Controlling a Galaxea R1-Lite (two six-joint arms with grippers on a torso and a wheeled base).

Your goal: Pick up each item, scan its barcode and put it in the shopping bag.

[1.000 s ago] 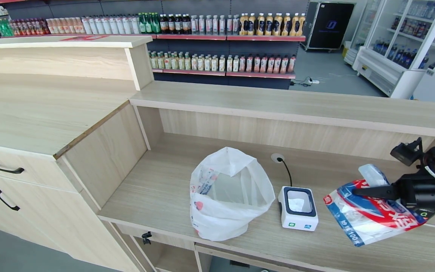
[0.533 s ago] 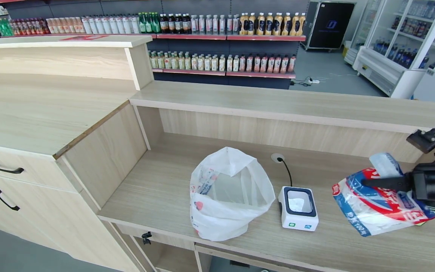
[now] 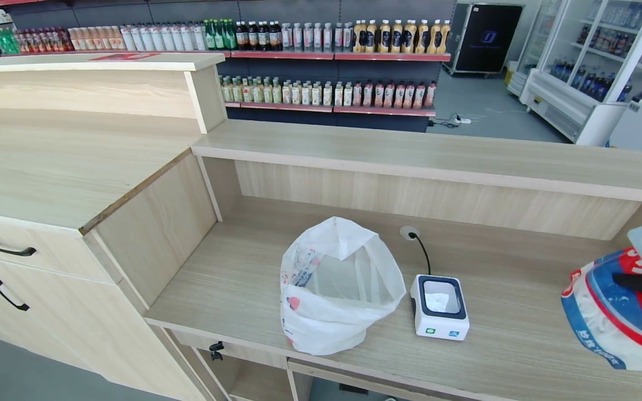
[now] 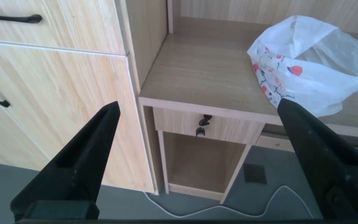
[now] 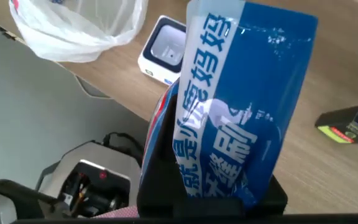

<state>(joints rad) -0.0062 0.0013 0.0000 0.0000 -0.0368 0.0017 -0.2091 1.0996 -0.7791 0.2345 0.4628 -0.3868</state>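
blue, red and white plastic is seen at the right edge of the head view: a packet (image 3: pixel 611 317) is held clamped by the right gripper (image 3: pixel 625 278), one dark finger lying across its printed face. compared with a second ago, the packet and gripper have been carried farther to the robot's right and seemingly upward, so that more open bench (image 3: pixel 232 278) is left between the packet and the scanner (image 3: pixel 439 306). the shopping bag (image 3: pixel 337 289) and the scanner beside it have not been shifted; the bag stands open-mouthed, with nothing made out inside it.

in the left wrist view, the left gripper (image 4: pixel 199 106) is found with its fingers spread wide and nothing between them, held high off the bench corner, with the bag seen beyond it.

in the right wrist view, the packet is seen gripped upright between the fingers, raised clear above the bench, with the scanner and the bag lying past its far end.

the shift is judged to be a lift or a turn of the packet rather than an approach to the scanner, since the scanner window is not yet faced. scanning and bagging are therefore both taken to remain undone, and the packet will have to be brought back over the scanner.
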